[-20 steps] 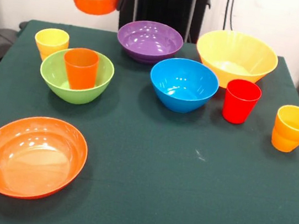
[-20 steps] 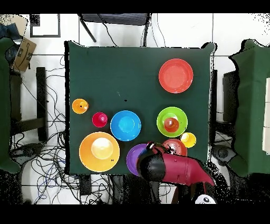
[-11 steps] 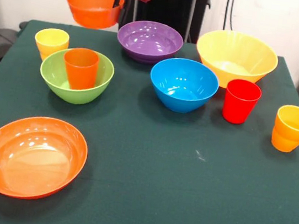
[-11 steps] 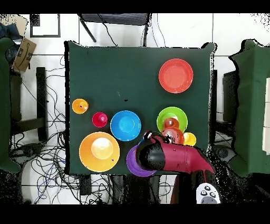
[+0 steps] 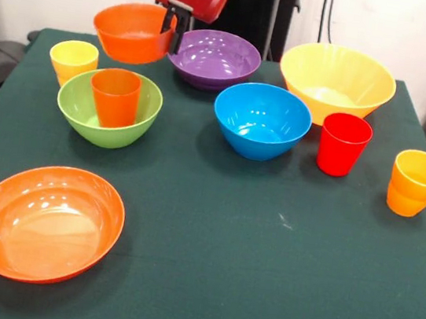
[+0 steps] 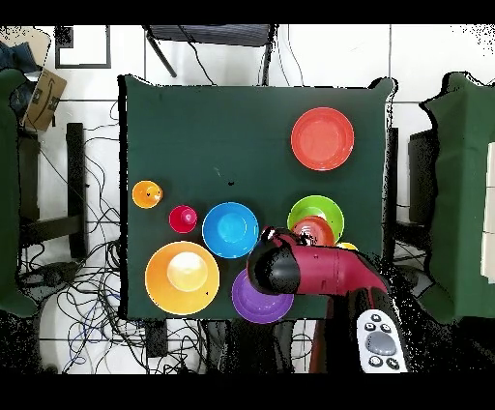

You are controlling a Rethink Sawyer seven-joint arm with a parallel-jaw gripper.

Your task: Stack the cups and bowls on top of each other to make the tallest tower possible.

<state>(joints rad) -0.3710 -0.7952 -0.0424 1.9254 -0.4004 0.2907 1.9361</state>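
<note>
My gripper [image 5: 173,29] is shut on the right rim of a small deep orange bowl [image 5: 132,32], holding it in the air just above and behind the green bowl [image 5: 108,118]. An orange cup [image 5: 115,96] stands upright inside the green bowl. In the overhead view the held bowl shows beside the red arm [image 6: 314,271] and covers part of the green bowl [image 6: 315,213]. On the cloth stand a yellow cup [image 5: 72,60], a purple bowl [image 5: 213,58], a blue bowl [image 5: 261,120], a big yellow bowl [image 5: 336,82], a red cup [image 5: 343,144], a yellow-orange cup [image 5: 416,182] and a wide shallow orange bowl [image 5: 46,222].
The dark green tablecloth [image 5: 260,277] covers the whole table. Black chairs and cables [image 6: 58,242] surround the table on the floor in the overhead view.
The gripper has carried the small orange bowl down and toward the green bowl; one second ago it hung higher and farther back. Everything on the table stayed put.
</note>
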